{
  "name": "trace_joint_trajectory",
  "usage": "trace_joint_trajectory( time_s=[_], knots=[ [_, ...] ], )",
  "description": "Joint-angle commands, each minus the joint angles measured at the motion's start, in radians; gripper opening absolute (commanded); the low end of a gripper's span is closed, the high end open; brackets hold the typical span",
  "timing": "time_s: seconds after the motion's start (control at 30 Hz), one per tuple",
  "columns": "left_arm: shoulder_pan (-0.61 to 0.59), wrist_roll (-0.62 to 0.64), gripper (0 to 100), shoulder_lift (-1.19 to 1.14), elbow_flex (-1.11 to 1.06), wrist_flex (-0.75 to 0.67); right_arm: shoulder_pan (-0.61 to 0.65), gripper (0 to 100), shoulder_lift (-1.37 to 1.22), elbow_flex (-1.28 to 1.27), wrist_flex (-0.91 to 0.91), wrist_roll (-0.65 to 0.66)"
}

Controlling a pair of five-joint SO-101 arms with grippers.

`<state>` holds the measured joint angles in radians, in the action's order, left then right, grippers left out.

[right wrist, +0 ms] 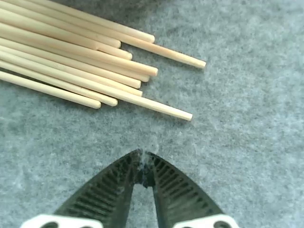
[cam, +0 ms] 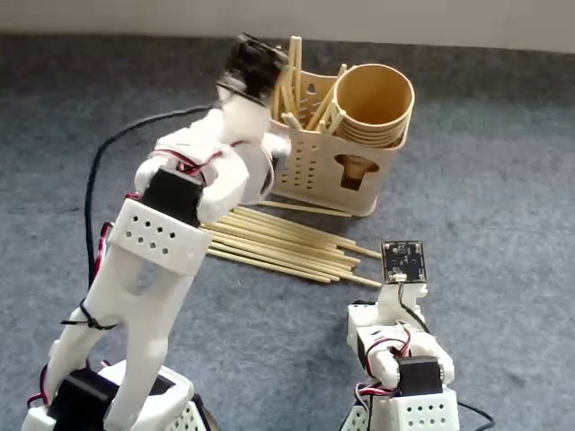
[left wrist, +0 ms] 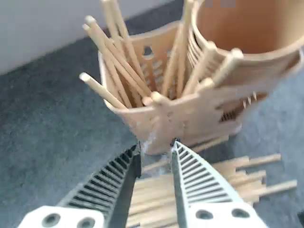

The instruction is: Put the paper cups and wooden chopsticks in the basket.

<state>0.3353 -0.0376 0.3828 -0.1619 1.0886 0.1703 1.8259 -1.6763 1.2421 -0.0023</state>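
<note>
I log left gripper (left wrist: 156, 148) slightly parted, empty, tips by the basket (left wrist: 190, 118) holding upright chopsticks (left wrist: 116, 59) and stacked cups (cam: 373, 99), loose chopsticks (cam: 287, 247) lying on carpet (right wrist: 247, 118) before it, right gripper (right wrist: 144, 159) closed, empty, near their ends.

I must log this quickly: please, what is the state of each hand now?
Left hand: open, holding nothing, near the basket.
Right hand: closed, holding nothing, near the loose chopsticks.
</note>
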Motion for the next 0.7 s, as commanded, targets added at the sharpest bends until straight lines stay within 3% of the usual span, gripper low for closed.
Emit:
trace_joint_trajectory(
  time_s=[0.0,0.2,0.47,0.67],
  knots=[
    [0.082,-0.109,12,0.015,0.004,0.193,-0.008,0.5,0.019,-0.142,0.008,0.002],
    [0.173,-0.262,9,0.005,-0.131,0.247,-0.008,0.5,0.019,-0.142,0.008,0.002],
    [0.171,-0.382,8,0.004,-0.383,0.057,-0.008,0.5,0.019,-0.142,0.008,0.002],
    [0.139,-0.385,8,-0.013,-0.427,0.038,-0.008,0.5,0.019,-0.142,0.008,0.002]
  ],
)
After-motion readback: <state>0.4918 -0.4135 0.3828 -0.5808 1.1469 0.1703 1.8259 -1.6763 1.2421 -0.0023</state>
